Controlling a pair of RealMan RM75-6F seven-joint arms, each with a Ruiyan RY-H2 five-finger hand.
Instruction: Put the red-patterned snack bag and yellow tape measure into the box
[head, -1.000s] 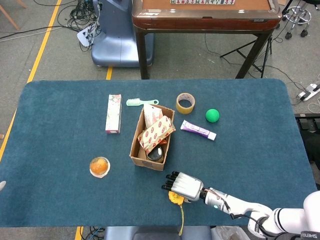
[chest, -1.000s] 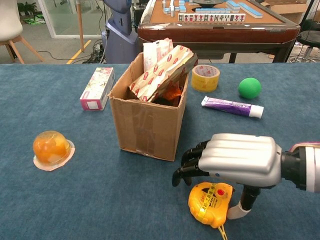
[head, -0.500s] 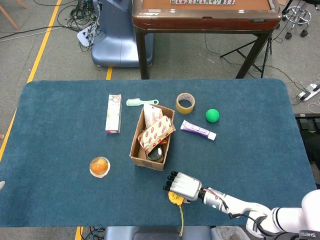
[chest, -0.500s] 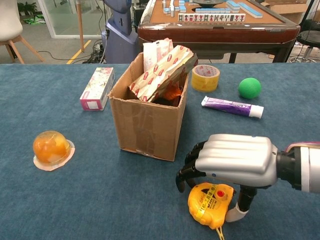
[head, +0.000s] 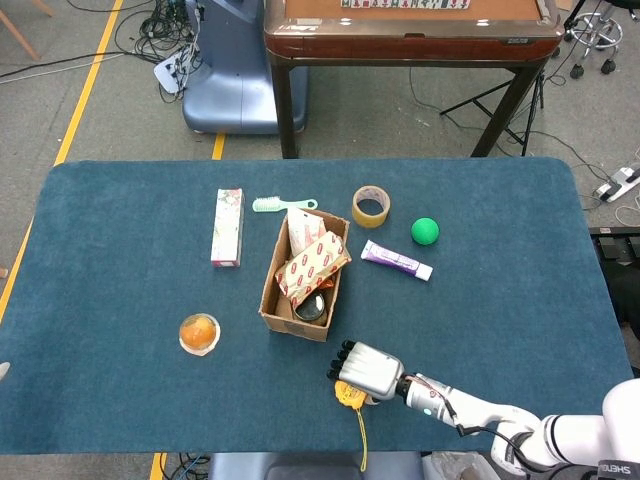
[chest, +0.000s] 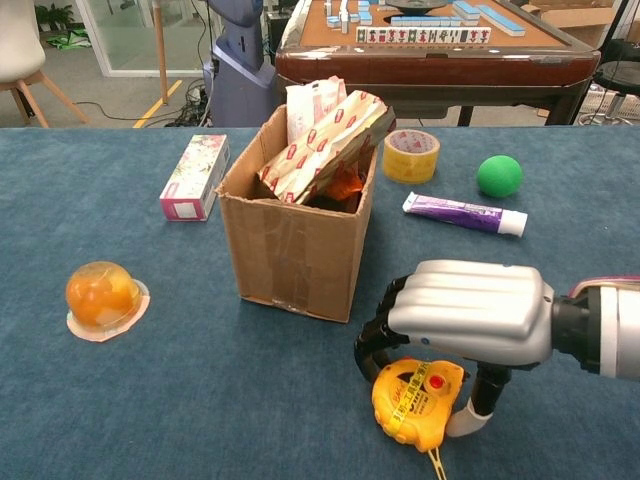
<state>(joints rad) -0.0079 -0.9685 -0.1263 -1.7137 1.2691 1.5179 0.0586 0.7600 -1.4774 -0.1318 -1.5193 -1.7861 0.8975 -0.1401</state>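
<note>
Blue carpet-like cloth covers the table, which stands on a grey floor with a mahjong table behind it. At the near edge lies the yellow tape measure, flat on the cloth with its wrist cord trailing toward 6 o'clock. The right hand arches directly over it, dark fingertips curled down at its left side and the thumb at its right; whether it actually grasps the tape measure cannot be told. At 11 o'clock of the tape measure stands the open cardboard box. The red-patterned snack bag rests inside, leaning up over the rim beside a paler packet. Outward from the box: a pink carton at 9 o'clock, an orange jelly cup at 7 o'clock, a tape roll, purple tube and green ball toward 2 o'clock, and a green brush at 12 o'clock. Only a tip of the left hand shows, at the head view's left edge.
</note>
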